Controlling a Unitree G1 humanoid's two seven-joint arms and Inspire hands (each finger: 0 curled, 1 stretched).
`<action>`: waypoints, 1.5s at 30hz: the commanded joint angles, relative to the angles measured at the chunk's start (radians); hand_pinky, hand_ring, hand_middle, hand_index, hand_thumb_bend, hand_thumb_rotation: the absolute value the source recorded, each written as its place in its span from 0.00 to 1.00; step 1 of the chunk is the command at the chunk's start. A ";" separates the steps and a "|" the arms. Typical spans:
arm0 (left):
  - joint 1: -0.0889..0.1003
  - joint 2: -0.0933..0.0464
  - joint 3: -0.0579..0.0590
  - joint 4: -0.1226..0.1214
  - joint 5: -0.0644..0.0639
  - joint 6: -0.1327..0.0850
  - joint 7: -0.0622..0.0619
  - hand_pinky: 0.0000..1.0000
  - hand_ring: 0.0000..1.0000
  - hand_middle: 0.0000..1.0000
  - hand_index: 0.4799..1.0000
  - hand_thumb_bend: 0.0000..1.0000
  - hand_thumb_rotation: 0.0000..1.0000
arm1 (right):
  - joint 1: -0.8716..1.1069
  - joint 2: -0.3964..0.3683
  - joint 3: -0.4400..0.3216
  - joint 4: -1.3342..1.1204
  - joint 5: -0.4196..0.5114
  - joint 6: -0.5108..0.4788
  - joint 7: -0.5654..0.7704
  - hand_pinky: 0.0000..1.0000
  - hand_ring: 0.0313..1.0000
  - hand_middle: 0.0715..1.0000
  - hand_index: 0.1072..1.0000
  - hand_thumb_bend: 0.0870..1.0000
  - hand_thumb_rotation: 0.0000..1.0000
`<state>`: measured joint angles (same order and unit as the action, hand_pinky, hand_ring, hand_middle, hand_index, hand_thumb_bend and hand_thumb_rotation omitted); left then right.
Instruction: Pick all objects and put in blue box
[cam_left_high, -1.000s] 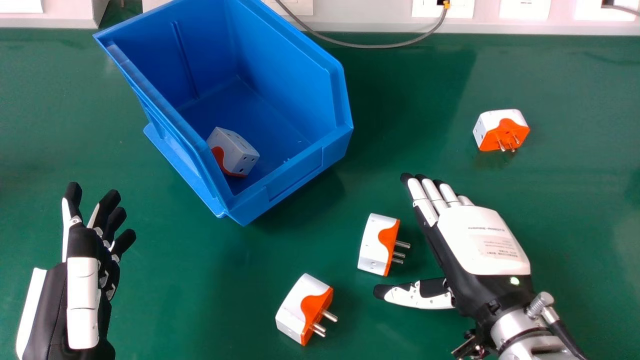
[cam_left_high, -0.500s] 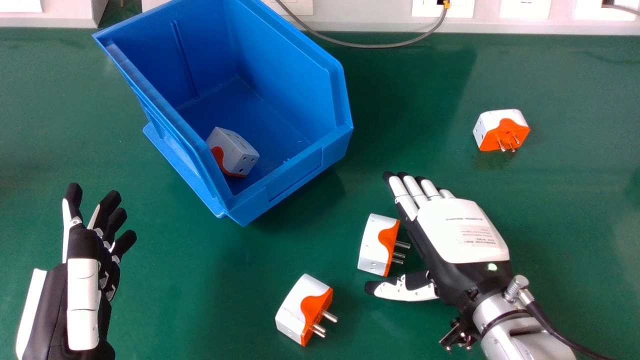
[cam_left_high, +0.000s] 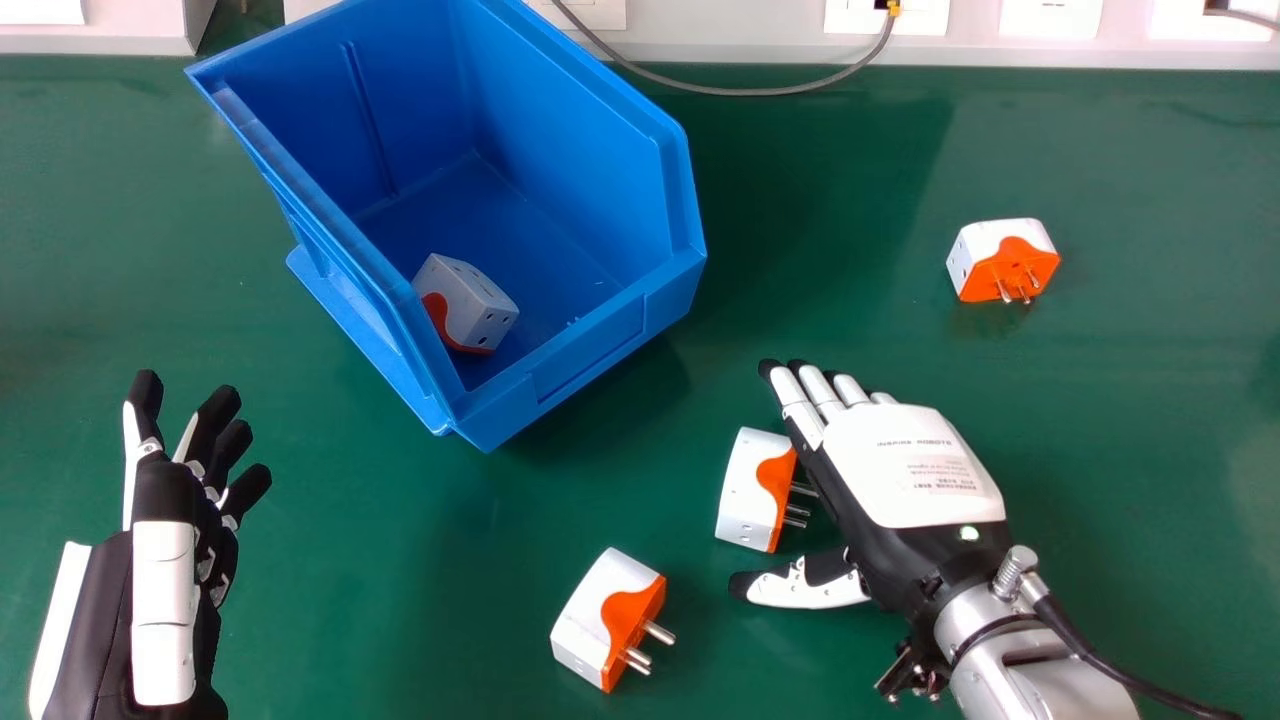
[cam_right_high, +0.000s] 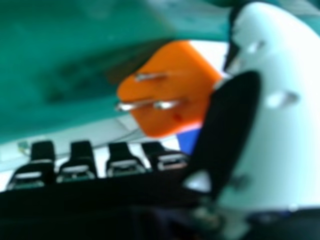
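Note:
In the head view my right hand (cam_left_high: 905, 465) is open beside a white and orange plug adapter (cam_left_high: 750, 490), its fingers past the prongs and its thumb on the near side. The right hand view shows that adapter's orange prong face (cam_right_high: 167, 90) close to the thumb of my right hand (cam_right_high: 280, 110). A second adapter (cam_left_high: 598, 610) lies nearer the front, and a third (cam_left_high: 1000, 258) sits at the far right. The blue box (cam_left_high: 590, 375) holds one adapter (cam_left_high: 478, 305) on its floor. My left hand (cam_left_high: 175, 500) hovers open at the left.
A white panel with sockets (cam_left_high: 720, 50) runs along the back of the green table (cam_left_high: 400, 600). A grey cable (cam_left_high: 770, 92) loops down from it onto the table behind the box.
My right hand has moved left to the nearest prongs, now partly covering them, and turned slightly. The left hand has barely shifted, and the adapters and box have stayed put.

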<state>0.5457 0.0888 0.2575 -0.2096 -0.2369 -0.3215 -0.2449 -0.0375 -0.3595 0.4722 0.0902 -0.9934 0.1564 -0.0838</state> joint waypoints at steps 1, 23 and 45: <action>0.008 0.005 0.007 -0.026 -0.011 -0.011 -0.002 0.94 0.97 0.97 1.00 0.91 1.00 | -0.020 0.000 -0.002 0.005 -0.027 -0.004 -0.067 0.52 0.53 0.56 0.55 0.44 0.37; 0.014 0.003 0.007 -0.041 -0.016 0.004 -0.002 0.94 0.97 0.97 1.00 0.91 1.00 | -0.067 -0.005 0.006 0.117 -0.003 -0.082 -0.199 0.11 0.10 0.14 0.13 0.43 0.21; -0.013 0.001 0.002 -0.038 -0.004 0.020 0.013 0.94 0.96 0.96 1.00 0.92 1.00 | -0.028 0.048 -0.103 -0.425 0.132 -0.031 0.074 0.04 0.06 0.10 0.13 0.38 0.13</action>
<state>0.5381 0.0882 0.2588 -0.2255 -0.2381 -0.2957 -0.2360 -0.0120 -0.3248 0.3855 -0.2786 -0.8700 0.1436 -0.0174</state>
